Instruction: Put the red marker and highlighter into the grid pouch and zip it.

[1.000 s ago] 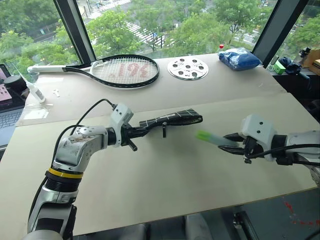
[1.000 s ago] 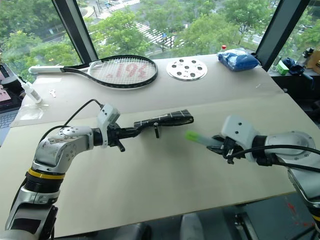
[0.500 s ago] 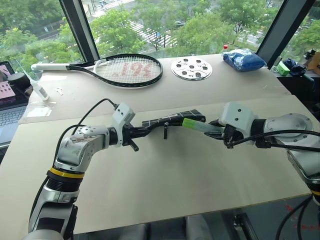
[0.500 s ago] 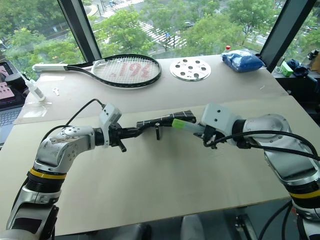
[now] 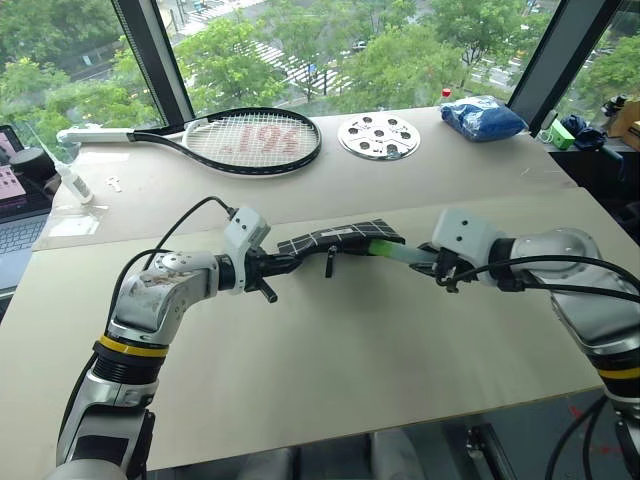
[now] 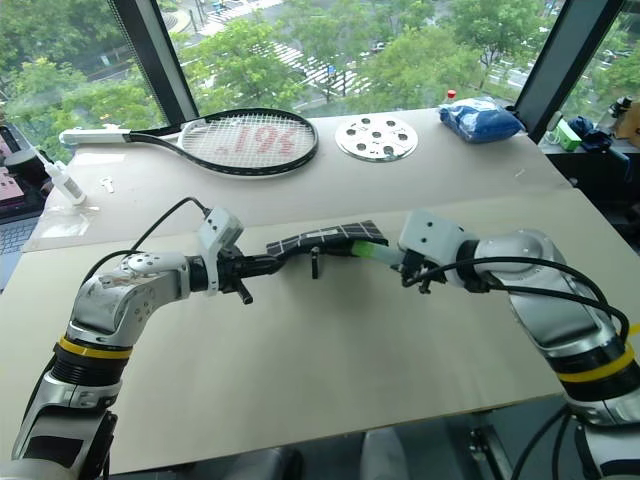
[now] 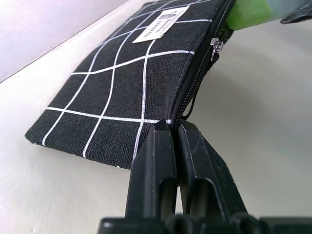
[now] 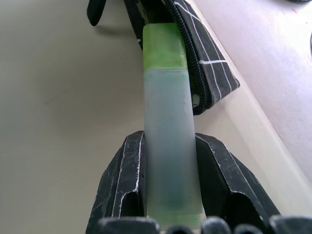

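Left gripper point(image 7: 174, 127) pinched shut on pouch point(image 7: 136, 68) corner, holding it off the table point(image 5: 330, 350). Right gripper point(image 8: 168, 146) clamped on highlighter point(image 8: 166, 126), green cap at pouch's open zipper.

grid pouch point(image 7: 127, 87): black, white grid lines, white label
highlighter point(image 8: 167, 122): pale blue-green, bright green cap
table point(image 5: 350, 380): beige

A tennis racket point(image 5: 215, 140) lay flat on the far part of the pale counter point(image 5: 330, 350), its white handle pointing to the left. Just to its right sat a round metal disc point(image 5: 376, 136) pierced with holes. Further right, near the window frame, rested a blue bag point(image 5: 481, 117). At the left edge lay a small white bottle point(image 5: 74, 182), and a laptop point(image 5: 17, 235) stood beside the counter.
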Available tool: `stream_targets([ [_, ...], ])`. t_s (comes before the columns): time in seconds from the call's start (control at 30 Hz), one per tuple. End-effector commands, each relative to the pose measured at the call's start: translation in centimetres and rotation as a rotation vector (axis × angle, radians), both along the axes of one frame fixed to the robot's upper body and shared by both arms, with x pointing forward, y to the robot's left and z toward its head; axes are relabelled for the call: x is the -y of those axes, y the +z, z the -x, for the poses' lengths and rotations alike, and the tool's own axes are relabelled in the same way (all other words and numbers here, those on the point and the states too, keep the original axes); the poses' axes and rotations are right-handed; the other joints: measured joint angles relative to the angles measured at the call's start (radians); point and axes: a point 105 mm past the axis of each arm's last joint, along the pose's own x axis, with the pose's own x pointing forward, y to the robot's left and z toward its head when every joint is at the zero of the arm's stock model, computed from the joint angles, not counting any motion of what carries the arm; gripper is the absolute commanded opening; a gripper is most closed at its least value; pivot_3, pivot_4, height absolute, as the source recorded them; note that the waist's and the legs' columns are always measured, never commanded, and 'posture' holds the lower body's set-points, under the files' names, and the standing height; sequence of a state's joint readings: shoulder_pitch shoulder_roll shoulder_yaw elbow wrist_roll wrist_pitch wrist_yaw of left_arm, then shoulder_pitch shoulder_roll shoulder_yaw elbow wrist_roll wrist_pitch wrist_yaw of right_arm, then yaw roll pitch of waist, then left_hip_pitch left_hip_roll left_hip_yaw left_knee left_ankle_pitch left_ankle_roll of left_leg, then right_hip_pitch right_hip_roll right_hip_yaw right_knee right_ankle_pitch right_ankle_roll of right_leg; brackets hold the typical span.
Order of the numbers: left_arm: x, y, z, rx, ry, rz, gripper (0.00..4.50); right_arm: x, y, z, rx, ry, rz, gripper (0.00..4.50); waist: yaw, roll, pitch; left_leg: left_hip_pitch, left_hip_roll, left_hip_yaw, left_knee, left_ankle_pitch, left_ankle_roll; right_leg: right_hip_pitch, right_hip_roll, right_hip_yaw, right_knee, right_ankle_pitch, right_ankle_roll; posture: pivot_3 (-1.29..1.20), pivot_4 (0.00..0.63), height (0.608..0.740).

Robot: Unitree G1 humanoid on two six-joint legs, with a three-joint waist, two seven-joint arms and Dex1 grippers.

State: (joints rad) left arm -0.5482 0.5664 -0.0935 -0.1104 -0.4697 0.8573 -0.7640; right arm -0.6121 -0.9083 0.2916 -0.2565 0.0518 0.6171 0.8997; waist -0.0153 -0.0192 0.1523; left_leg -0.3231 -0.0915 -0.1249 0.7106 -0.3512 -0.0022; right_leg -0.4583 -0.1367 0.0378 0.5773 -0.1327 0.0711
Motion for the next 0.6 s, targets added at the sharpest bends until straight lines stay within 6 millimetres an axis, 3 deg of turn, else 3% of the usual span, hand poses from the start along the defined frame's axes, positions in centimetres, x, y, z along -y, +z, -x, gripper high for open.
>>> stream_targets([
  [0.03,0.2,0.9,0.2,0.047,-0.020,-0.006,0.00,-1.1,0.5,-1.2,0.055,-0.019,0.050,1.04,0.001,0.000,0.000,0.000,0.000,0.000,0.000,0.000,0.000,0.000,0.000,0.000,0.000,0.000,0.000,0.00,0.150,0.740],
  [0.17,0.2,0.9,0.3,0.044,-0.019,-0.005,0.00,-3.0,0.4,-2.0,0.084,0.005,0.060,1.04,0.001,0.000,0.000,-0.001,0.000,0.000,0.000,0.000,0.000,-0.001,0.000,0.000,0.000,0.000,0.000,0.00,0.150,0.740],
  [0.3,0.1,0.9,0.4,0.043,-0.017,-0.007,0.00,-5.7,1.1,-2.5,0.221,0.116,0.116,1.04,0.001,0.000,0.000,-0.001,0.000,0.000,0.000,0.000,-0.001,-0.001,0.000,0.000,0.000,0.000,0.000,0.00,0.150,0.740],
  [0.4,0.1,0.9,0.4,0.043,-0.015,-0.009,0.00,-7.7,0.7,-1.9,0.318,0.257,0.204,1.04,0.000,0.000,0.000,-0.001,0.000,0.000,0.000,-0.001,-0.002,-0.002,0.000,0.000,0.000,0.000,0.000,0.00,0.150,0.740],
  [0.6,0.1,0.9,0.4,0.043,-0.018,-0.014,0.00,-9.3,-1.1,-1.9,0.465,0.380,0.368,1.04,-0.001,0.000,0.000,-0.001,0.000,0.000,0.000,-0.001,-0.002,-0.002,0.001,-0.001,0.000,0.000,0.000,0.00,0.150,0.740],
])
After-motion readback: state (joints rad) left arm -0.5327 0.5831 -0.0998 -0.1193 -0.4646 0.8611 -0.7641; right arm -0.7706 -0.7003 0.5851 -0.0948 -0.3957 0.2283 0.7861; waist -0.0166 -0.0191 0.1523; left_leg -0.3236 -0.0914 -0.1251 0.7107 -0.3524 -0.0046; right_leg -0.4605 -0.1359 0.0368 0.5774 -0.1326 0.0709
